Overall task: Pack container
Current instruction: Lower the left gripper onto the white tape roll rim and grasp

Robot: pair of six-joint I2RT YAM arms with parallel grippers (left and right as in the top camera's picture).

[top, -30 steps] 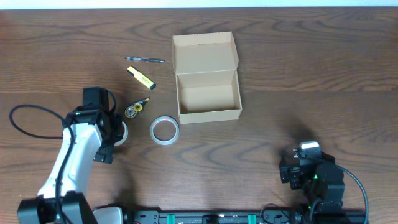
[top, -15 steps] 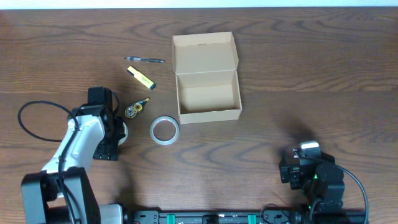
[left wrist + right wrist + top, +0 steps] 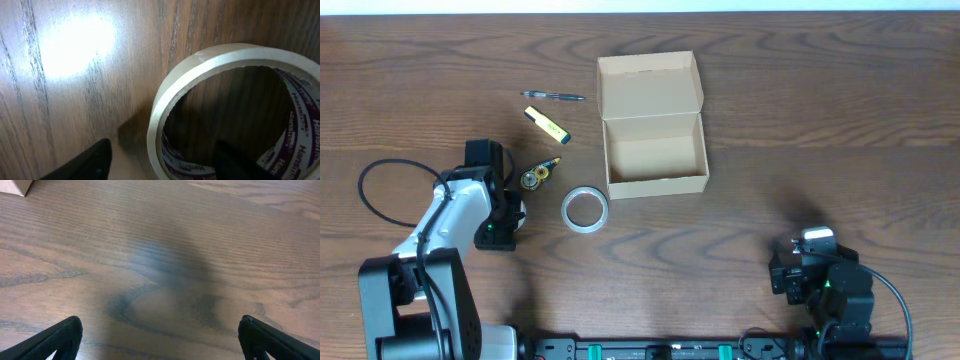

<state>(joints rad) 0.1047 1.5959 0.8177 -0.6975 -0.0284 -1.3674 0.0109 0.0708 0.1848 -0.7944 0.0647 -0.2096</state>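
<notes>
The container [image 3: 655,125] is an open tan cardboard box at the table's middle, its flap lid folded back and its inside bare. My left gripper [image 3: 506,214] is open, low over a white tape roll [image 3: 519,211] left of the box. In the left wrist view the gripper [image 3: 162,159] straddles the wall of that roll [image 3: 200,62], one finger outside it and one inside the purple-printed core. A second, clear tape roll [image 3: 585,208] lies flat between it and the box. My right gripper [image 3: 160,335] is open and empty over bare wood at the front right [image 3: 798,272].
A pen [image 3: 553,96], a yellow highlighter [image 3: 547,123] and a small yellow and black tape dispenser [image 3: 537,176] lie left of the box. The left arm's cable [image 3: 380,185] loops over the table at the left.
The left arm has swung its elbow inward and the gripper has shifted slightly right over the white tape roll. The right arm and the other objects have not moved.
</notes>
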